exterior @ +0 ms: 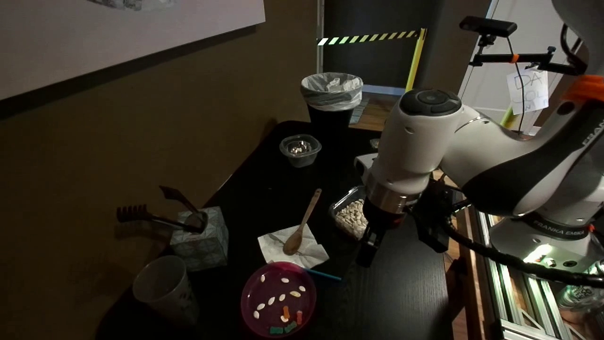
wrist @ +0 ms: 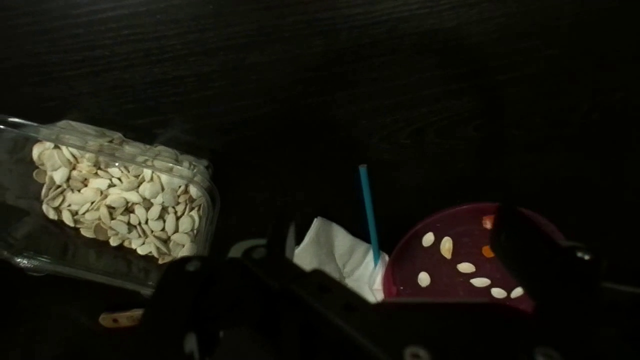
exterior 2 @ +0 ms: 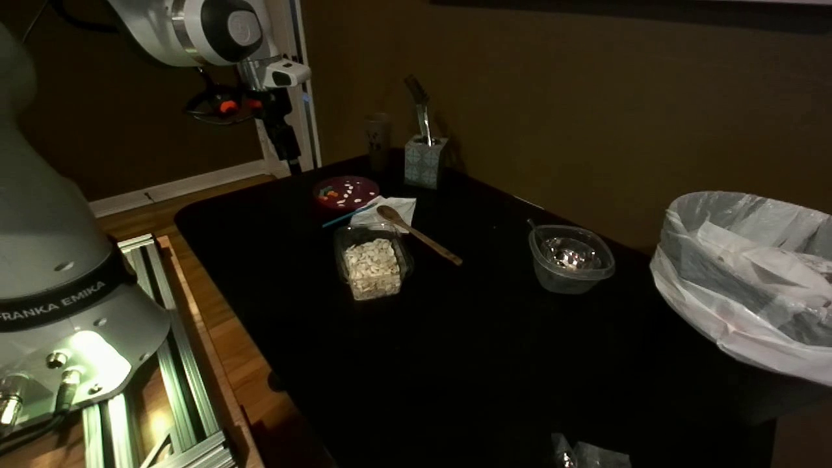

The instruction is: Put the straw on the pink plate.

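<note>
The straw (exterior: 323,274) is a thin blue stick on the dark table beside the pink plate (exterior: 262,290). One end of the straw lies over the white napkin, the other on bare table, in both exterior views (exterior 2: 348,216) and in the wrist view (wrist: 369,215). The plate, also visible in an exterior view (exterior 2: 323,205) and the wrist view (wrist: 447,285), holds several pale seeds and red, orange and green pieces. My gripper (exterior: 367,252) hangs above the table, apart from the straw. It looks open and empty in the wrist view (wrist: 395,225); its dark fingers hide part of the plate.
A clear container of seeds (exterior: 351,217) stands near the gripper. A wooden spoon (exterior: 309,212) lies on the napkin (exterior: 273,243). A tissue box (exterior: 200,241) with utensils and a cup (exterior: 165,288) stand by the wall. A clear bowl (exterior 2: 569,260) and a lined bin (exterior 2: 734,279) are farther off.
</note>
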Action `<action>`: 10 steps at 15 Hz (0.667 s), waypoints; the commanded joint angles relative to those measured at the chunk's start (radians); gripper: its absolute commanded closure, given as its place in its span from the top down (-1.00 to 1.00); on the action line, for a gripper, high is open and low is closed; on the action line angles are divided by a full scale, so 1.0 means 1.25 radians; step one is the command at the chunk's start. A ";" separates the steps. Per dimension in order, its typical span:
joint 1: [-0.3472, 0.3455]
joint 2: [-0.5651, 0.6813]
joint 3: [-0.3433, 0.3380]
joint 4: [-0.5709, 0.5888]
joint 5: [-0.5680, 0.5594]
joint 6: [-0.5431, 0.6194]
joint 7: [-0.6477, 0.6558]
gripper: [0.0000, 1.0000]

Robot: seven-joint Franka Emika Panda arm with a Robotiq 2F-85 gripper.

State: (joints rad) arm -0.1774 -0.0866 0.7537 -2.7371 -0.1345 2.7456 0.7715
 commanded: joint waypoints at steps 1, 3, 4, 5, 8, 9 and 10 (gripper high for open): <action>-0.083 0.157 -0.006 0.057 -0.213 0.021 0.101 1.00; -0.078 0.238 -0.038 0.100 -0.324 0.001 0.145 1.00; -0.062 0.281 -0.059 0.126 -0.374 -0.008 0.162 1.00; -0.038 0.321 -0.083 0.153 -0.421 -0.011 0.180 1.00; 0.030 0.454 -0.165 0.244 -0.531 0.012 0.221 1.00; 0.032 0.501 -0.160 0.269 -0.495 0.005 0.175 1.00; 0.005 0.388 -0.136 0.199 -0.478 0.003 0.184 1.00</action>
State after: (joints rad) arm -0.1698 0.4031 0.5828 -2.4859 -0.7317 2.7497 1.0005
